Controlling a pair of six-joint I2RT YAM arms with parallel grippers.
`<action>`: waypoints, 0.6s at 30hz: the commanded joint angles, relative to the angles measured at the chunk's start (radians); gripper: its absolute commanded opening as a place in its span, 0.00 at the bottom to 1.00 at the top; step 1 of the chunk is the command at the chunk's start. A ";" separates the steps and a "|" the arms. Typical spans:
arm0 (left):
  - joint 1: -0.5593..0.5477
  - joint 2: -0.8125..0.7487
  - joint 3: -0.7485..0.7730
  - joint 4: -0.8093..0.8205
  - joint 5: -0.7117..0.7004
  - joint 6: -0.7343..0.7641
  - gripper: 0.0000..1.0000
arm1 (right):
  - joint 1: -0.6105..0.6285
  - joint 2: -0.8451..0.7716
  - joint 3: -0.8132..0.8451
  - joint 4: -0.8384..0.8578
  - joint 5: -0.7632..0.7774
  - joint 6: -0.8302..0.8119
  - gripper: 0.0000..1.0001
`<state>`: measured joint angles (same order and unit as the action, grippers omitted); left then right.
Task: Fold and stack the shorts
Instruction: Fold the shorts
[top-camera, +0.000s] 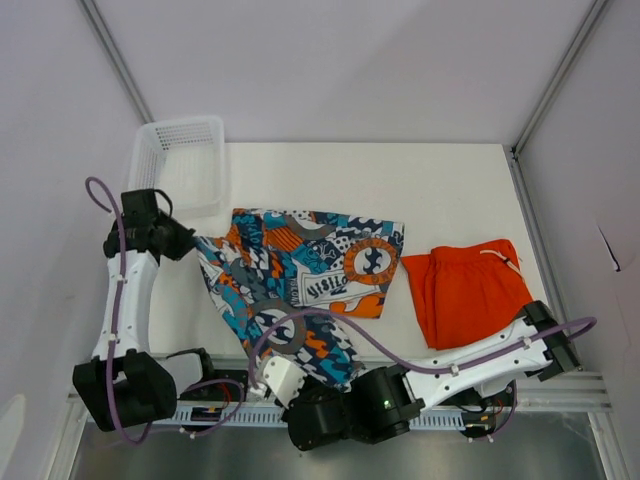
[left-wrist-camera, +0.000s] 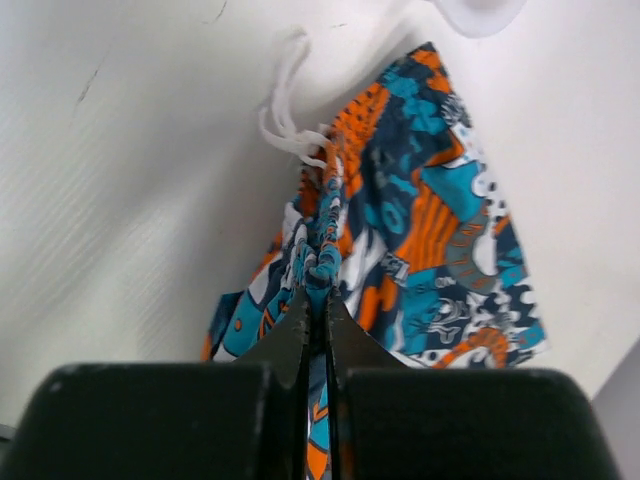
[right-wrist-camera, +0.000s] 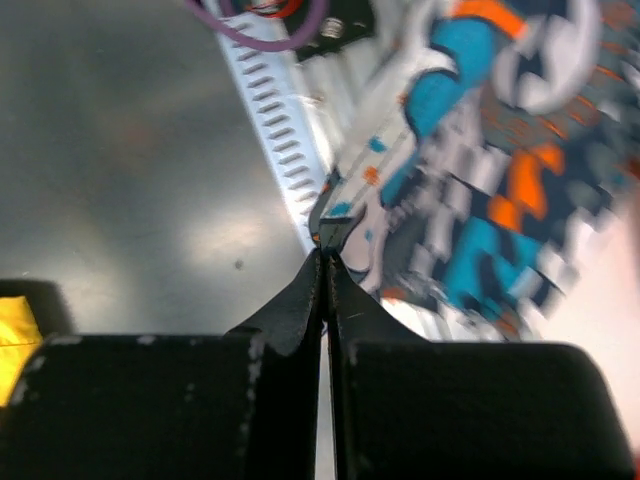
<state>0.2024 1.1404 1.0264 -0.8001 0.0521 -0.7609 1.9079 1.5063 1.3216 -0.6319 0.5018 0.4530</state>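
Edges of patterned shorts (top-camera: 300, 270) pinched by left hand (left-wrist-camera: 318, 297), right hand (right-wrist-camera: 325, 258).

Robot lab cell: white tabletop (top-camera: 400, 180) boxed in by plain panels on aluminium extrusion posts (top-camera: 557, 75), slotted rail (right-wrist-camera: 280, 130) along near edge.

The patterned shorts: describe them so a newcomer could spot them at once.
On the white table, look between the mesh basket at far left and the plain orange shorts at right. The patterned shorts lie there, the only fabric printed in blue, orange, white and black with round emblems.
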 joint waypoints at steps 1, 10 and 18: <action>0.051 -0.033 -0.006 0.006 0.104 -0.047 0.00 | -0.055 -0.081 0.082 -0.194 0.090 0.045 0.00; 0.052 0.033 0.116 -0.043 0.132 -0.146 0.00 | -0.463 -0.363 0.050 -0.200 -0.014 -0.017 0.00; 0.054 0.174 0.268 -0.018 0.179 -0.268 0.00 | -0.945 -0.376 0.126 -0.177 -0.347 -0.154 0.00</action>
<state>0.2493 1.2663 1.2144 -0.8402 0.1806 -0.9443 1.0977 1.0985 1.4059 -0.8169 0.3164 0.3756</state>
